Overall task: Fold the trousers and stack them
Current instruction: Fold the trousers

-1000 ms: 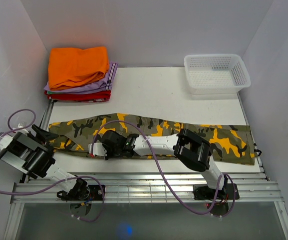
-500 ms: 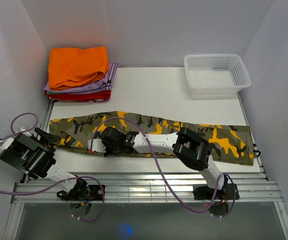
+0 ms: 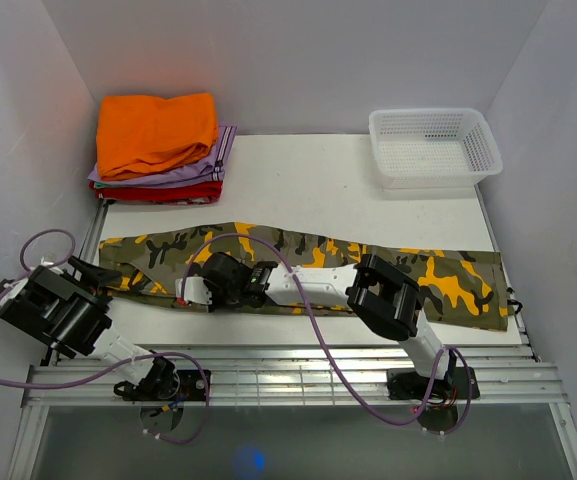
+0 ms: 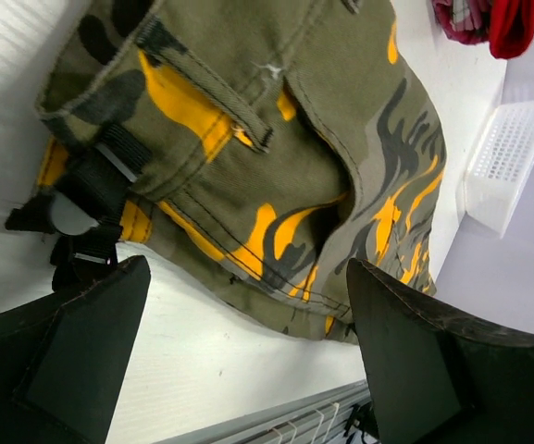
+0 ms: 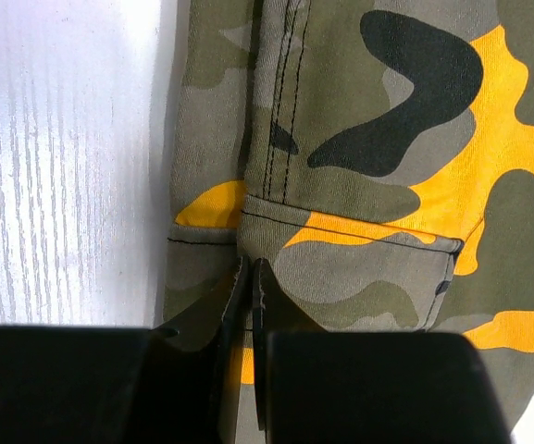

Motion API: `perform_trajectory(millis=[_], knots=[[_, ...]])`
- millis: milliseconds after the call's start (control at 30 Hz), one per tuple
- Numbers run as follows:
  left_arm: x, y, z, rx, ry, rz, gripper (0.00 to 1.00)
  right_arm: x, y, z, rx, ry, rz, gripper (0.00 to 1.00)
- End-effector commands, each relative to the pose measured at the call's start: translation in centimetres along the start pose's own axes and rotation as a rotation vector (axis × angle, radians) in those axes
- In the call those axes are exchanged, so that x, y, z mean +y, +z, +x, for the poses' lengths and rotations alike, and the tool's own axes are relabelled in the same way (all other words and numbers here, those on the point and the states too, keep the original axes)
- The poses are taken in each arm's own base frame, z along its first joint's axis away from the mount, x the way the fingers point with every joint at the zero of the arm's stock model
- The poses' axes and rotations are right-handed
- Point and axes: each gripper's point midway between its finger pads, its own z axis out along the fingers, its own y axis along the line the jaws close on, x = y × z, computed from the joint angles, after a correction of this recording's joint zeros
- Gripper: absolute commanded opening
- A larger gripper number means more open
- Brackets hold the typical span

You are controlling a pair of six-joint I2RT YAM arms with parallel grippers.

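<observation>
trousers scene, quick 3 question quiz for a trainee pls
1. True or false: the left tool is open at the end of the trousers.
2. Which folded garment lies topmost at far left? A orange garment; B lilac; C red.
3. Fill in: the white basket stands at the far ____ corner of the table.
Key: 1 true; 2 A; 3 right.
</observation>
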Motion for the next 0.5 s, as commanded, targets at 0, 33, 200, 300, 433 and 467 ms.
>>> perform_trajectory(millis=[0,33,200,300,433,467], knots=[[1.2,0.5,-1.2,-0.050,0.005,-0.043,0.98,-1.8,-1.0,-2.6,-0.072,0.015,0.038,0.08],[1.8,0.6,-1.5,-0.058,0.001,-0.066,0.98,-1.9,-1.2,-2.9,-0.077,0.014,0.042,0.08],[3.4,0.7,-2.1,-0.080,-0.011,-0.145,0.98,-2.1,-1.8,-3.2,-0.080,0.013,0.042,0.08],[3.7,0.7,-2.3,-0.088,-0.025,-0.162,0.98,-2.2,-2.5,-3.4,-0.088,0.015,0.047,0.08],[4.0,0.6,-2.4,-0.092,-0.029,-0.180,0.98,-2.2,-3.7,-3.8,-0.104,0.016,0.042,0.08],[4.0,0.6,-2.5,-0.095,-0.026,-0.185,0.98,-2.1,-3.9,-3.7,-0.105,0.017,0.041,0.08]])
